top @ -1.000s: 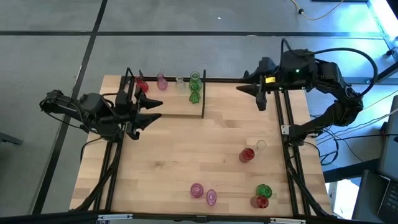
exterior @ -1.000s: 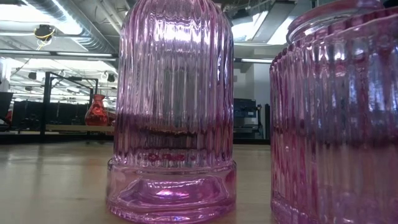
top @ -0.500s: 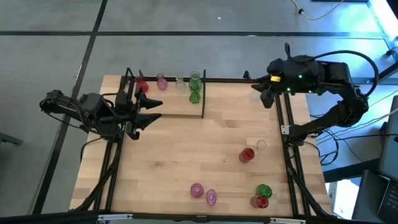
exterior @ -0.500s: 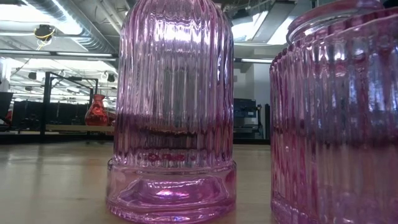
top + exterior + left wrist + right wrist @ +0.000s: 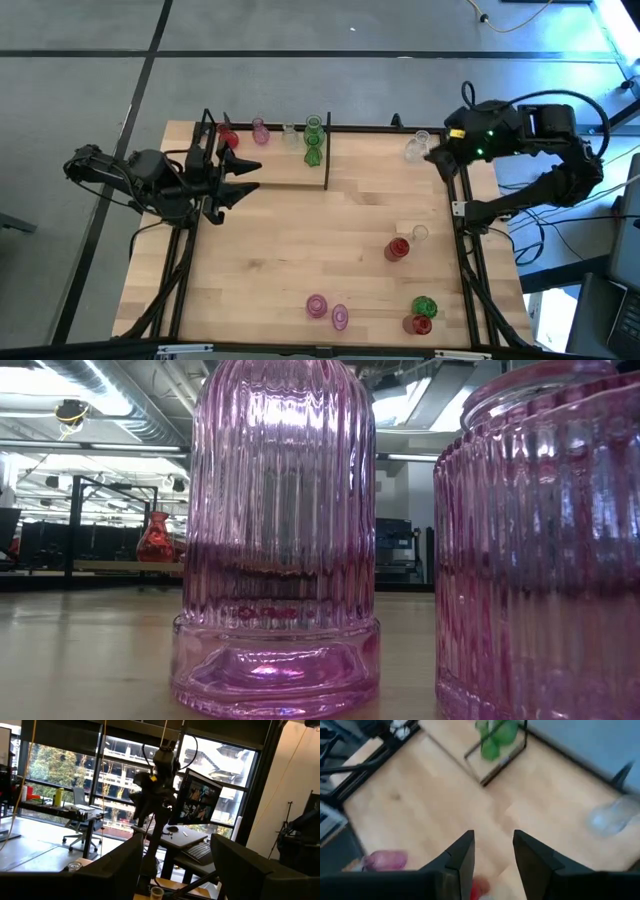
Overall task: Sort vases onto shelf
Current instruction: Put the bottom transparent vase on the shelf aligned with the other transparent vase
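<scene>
The shelf lies just ahead of the left tool, whose fingers stand spread and hold nothing. On the shelf's board stand a red vase, a pink vase, a small clear vase and two green vases, all along the far edge and the end away from that tool.

The right tool hangs over the far right corner of the tabletop, fingers parted and empty. A clear vase stands on the tabletop just beside it. Well apart from this tool, toward the near edge, sit a red vase with a small clear one, two pink vases, and a green and red pair.
</scene>
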